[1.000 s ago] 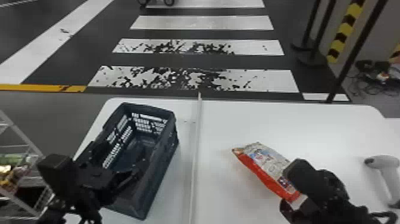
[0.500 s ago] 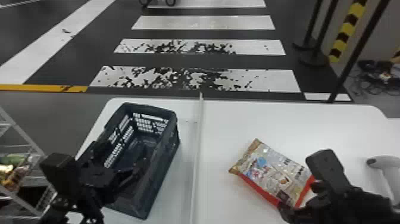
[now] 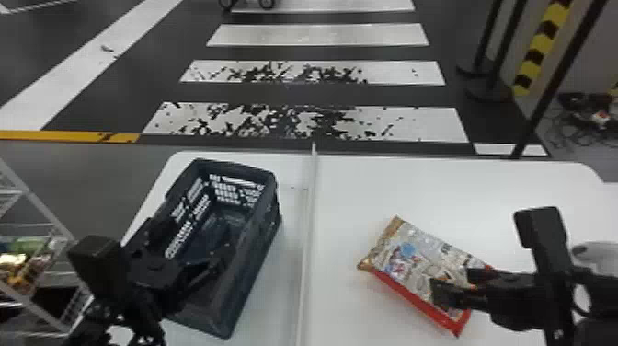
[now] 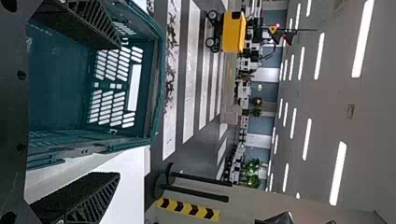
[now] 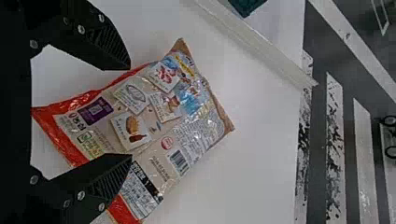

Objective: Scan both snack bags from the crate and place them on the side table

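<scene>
**At four o'clock, snack bag lies by released right gripper**

In the head view, the bag rests on the white table, fingers parted over its near end; whether they touch it, I cannot tell. Toward eight o'clock, the left gripper, also unclenched, hangs over the dark crate.

snack bag | 1 barcode, 1 purple label | no wording readable
</scene>
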### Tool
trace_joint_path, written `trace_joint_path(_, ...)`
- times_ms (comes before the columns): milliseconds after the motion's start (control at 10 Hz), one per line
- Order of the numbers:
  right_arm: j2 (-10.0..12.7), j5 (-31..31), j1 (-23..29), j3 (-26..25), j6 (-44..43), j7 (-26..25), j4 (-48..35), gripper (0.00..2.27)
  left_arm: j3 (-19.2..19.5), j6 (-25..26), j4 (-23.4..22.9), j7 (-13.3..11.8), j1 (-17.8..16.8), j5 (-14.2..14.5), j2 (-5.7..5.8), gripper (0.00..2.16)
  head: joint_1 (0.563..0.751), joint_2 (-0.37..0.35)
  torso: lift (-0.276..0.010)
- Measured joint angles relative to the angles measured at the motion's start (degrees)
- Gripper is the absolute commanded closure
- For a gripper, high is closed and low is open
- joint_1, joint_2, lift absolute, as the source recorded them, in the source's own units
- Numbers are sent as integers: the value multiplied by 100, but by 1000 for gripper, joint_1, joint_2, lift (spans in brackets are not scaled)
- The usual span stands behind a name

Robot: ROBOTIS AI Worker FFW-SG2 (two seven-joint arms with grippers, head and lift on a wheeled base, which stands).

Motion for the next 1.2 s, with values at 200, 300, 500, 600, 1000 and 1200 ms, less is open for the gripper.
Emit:
trace_joint_path(200, 0, -784, -205, -150, 3, -393, 223, 2165, 0, 0, 5, 0, -6, 4, 2, 19, 695, 91, -98)
trace_joint_path(300, 0, -1027, -263, -165, -104, -412, 370, 2192, 0, 0, 14, 0, -7, 4, -1, 19, 695, 104, -98)
trace_joint_path(500, 0, -1199, -362, -136, -274, -405, 624, 2243, 7, 0, 18, 0, -7, 4, -9, 19, 695, 117, -98)
trace_joint_path(600, 0, -1329, -373, -99, -285, -382, 675, 2243, 9, 0, 25, 0, -8, 4, -17, 19, 695, 127, -98)
trace_joint_path(1000, 0, -1659, -375, 277, -491, -331, 1011, 2243, 3, 0, 61, -3, 9, 4, -23, 19, 695, 196, -98)
trace_joint_path(1200, 0, -1715, -409, 448, -786, -334, 1242, 2243, 1, 0, 70, 0, -5, 6, -12, 19, 695, 218, -98)
